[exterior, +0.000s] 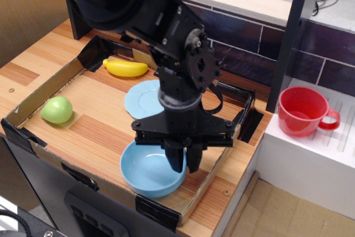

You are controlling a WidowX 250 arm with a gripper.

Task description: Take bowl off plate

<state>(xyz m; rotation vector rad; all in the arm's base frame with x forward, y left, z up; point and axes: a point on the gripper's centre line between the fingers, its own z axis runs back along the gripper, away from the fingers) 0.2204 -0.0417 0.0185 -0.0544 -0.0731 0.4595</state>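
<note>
The light blue bowl [145, 171] is off the plate and sits low at the front of the cardboard tray, close to its front wall. My gripper [184, 165] points straight down, and its two dark fingers are slightly open around the bowl's right rim. The light blue plate [142, 99] with the wavy rim lies flat at the tray's middle back, bare, with its right side hidden behind my arm.
A yellow banana [126, 68] lies at the tray's back left and a green ball [56, 109] at its left. The low cardboard tray wall [39, 90] rings the work area. A red mug [302, 111] stands on a white block [310, 159] to the right.
</note>
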